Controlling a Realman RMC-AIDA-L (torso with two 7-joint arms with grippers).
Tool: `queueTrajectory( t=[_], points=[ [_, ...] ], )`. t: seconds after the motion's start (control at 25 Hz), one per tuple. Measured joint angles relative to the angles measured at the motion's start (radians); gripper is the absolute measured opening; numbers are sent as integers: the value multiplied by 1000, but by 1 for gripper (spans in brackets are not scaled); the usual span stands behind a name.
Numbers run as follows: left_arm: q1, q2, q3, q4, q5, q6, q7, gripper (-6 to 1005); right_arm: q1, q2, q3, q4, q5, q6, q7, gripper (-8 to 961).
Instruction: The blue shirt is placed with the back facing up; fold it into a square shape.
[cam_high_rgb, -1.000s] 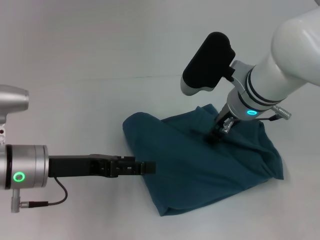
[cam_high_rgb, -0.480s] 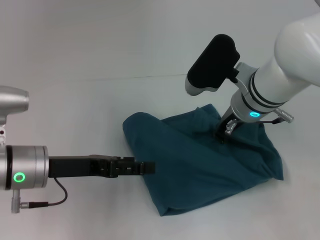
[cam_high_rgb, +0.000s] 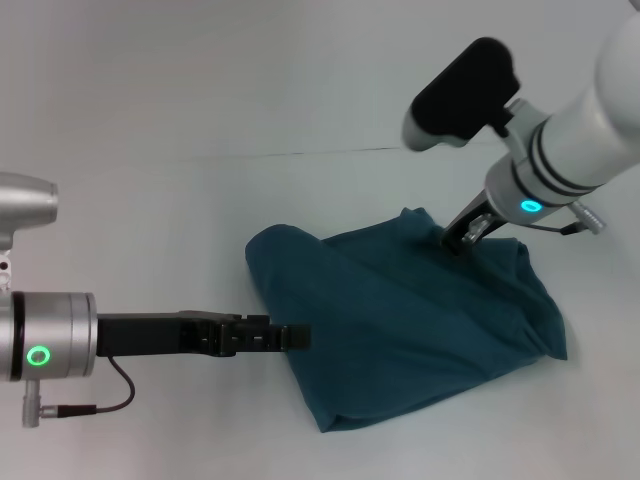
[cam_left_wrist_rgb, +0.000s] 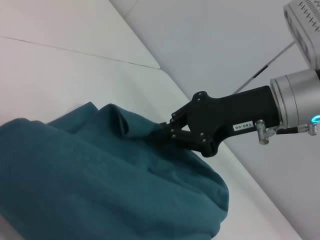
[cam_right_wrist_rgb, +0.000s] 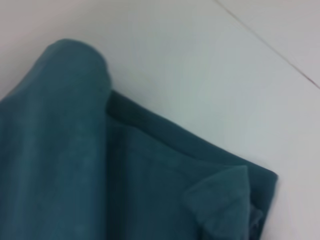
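Note:
The blue shirt (cam_high_rgb: 420, 320) lies bunched in a rough, loosely folded heap on the white table, plain side showing. My right gripper (cam_high_rgb: 452, 243) is at the shirt's far edge, tilted down, shut on a raised ridge of cloth. The left wrist view shows that gripper (cam_left_wrist_rgb: 164, 131) with its black tips pinched together where the shirt (cam_left_wrist_rgb: 90, 170) rises to a point. My left gripper (cam_high_rgb: 300, 336) reaches in level from the left, its tip at the shirt's left edge. The right wrist view shows folded layers of the shirt (cam_right_wrist_rgb: 100, 175) and part of the white table.
The white table (cam_high_rgb: 200, 200) surrounds the shirt on all sides, with a thin seam line (cam_high_rgb: 300, 153) running across behind it. My right arm's black forearm housing (cam_high_rgb: 465, 90) hangs above the far side.
My right gripper has moved a little up and to the right, near the shirt's far edge. The shirt's outline has barely shifted. The left arm has stayed still.

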Motion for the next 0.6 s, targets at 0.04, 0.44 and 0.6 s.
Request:
queueTrajectory(
  t=[0.04, 0.44, 0.6],
  points=[
    [0, 0, 0, 0, 0, 0, 0, 949, -5, -1, 16, -2, 0, 3, 0, 29],
    [-7, 1, 4, 0, 6, -5, 0, 949, -46, -3, 159, -6, 16, 41, -8, 17],
    [-9, 1, 6, 0, 7, -6, 0, 949, -54, -6, 193, -4, 23, 60, -9, 17]
  ],
)
